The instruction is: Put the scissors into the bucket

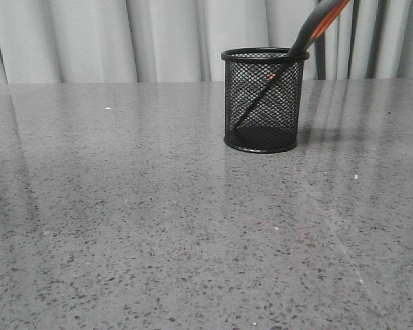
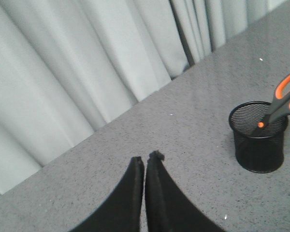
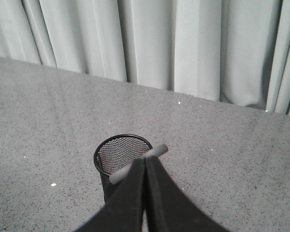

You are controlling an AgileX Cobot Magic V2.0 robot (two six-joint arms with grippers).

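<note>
The bucket [image 1: 264, 102] is a black wire-mesh cup standing on the grey table right of centre. The scissors [image 1: 315, 26] lean in it, blades down inside the mesh, with the grey and orange handles rising past the right rim and out of the top of the front view. In the left wrist view the scissors [image 2: 283, 102] rest against the rim of the bucket [image 2: 257, 140]. My right gripper [image 3: 146, 160] is held back from the bucket [image 3: 117, 155], shut, with the grey edge of the scissors' handle [image 3: 157, 152] beyond its fingertips. My left gripper [image 2: 146, 158] is shut on nothing, well away from the bucket.
Pale curtains [image 1: 158, 38] hang along the table's far edge. The speckled grey tabletop [image 1: 124, 227] stretches out in front of and to the left of the bucket. Neither arm shows in the front view.
</note>
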